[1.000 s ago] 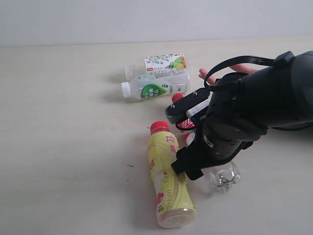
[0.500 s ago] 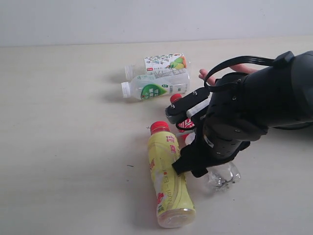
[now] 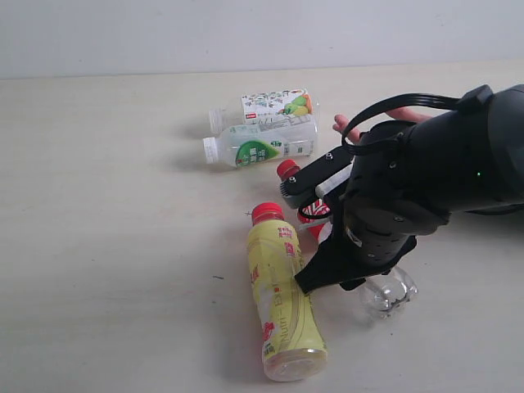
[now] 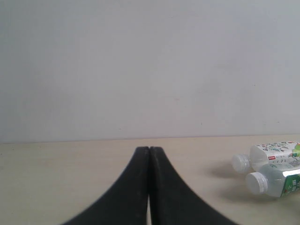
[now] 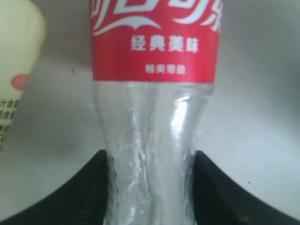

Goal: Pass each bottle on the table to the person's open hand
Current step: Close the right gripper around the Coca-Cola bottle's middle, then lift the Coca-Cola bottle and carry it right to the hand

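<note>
Four bottles lie on the table (image 3: 106,205). The yellow bottle (image 3: 282,295) with a red cap is nearest the front. Beside it lies the clear red-label bottle (image 3: 387,292), red cap pointing back; my right gripper (image 3: 342,250) straddles its waist. In the right wrist view both fingers of that gripper (image 5: 150,161) press the clear waist of this bottle (image 5: 152,122). The green-white label bottle (image 3: 262,146) and the fruit-print bottle (image 3: 274,104) lie further back. The person's hand (image 3: 399,115) shows partly behind my right arm. My left gripper (image 4: 149,150) is shut and empty, out of the exterior view.
The yellow bottle (image 5: 16,70) lies close beside the gripped one. The two back bottles (image 4: 274,168) lie side by side, white caps towards the left arm's side. A pale wall (image 3: 246,33) rises behind the table's far edge.
The right gripper's jaws have closed in on the clear red-label bottle. The bottle has shifted slightly: its cap moved left and forward, its base swung right.
</note>
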Robot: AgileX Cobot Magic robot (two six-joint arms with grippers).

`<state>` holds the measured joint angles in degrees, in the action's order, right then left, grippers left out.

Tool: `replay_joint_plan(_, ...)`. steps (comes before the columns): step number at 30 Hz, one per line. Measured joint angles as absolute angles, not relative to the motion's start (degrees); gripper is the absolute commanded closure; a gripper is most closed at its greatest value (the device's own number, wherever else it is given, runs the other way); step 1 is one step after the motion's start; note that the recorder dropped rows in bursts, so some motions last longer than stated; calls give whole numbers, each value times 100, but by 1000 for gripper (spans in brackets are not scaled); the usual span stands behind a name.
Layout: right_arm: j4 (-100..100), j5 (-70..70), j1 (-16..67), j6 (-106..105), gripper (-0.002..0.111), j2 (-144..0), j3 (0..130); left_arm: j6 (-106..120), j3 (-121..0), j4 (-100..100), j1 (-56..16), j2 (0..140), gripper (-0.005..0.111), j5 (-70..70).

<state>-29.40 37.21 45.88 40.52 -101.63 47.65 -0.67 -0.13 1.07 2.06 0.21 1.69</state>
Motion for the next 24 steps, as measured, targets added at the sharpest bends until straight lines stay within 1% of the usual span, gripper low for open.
replay_joint_plan(1,-2940,3721,4588,4052,108,-10163,4765,-67,-13,107,206,21,107,169)
replay_joint_plan(8,-2925,3840,4588,4075,108,-10122,4765,-67,-13,107,206,21,107,169)
replay_joint_plan(11,-2824,3987,4588,4055,108,-9898,4765,-67,-13,107,206,21,107,169)
replay_joint_plan(24,-2601,4609,4588,3801,108,-8202,4765,-67,-13,107,206,21,107,169)
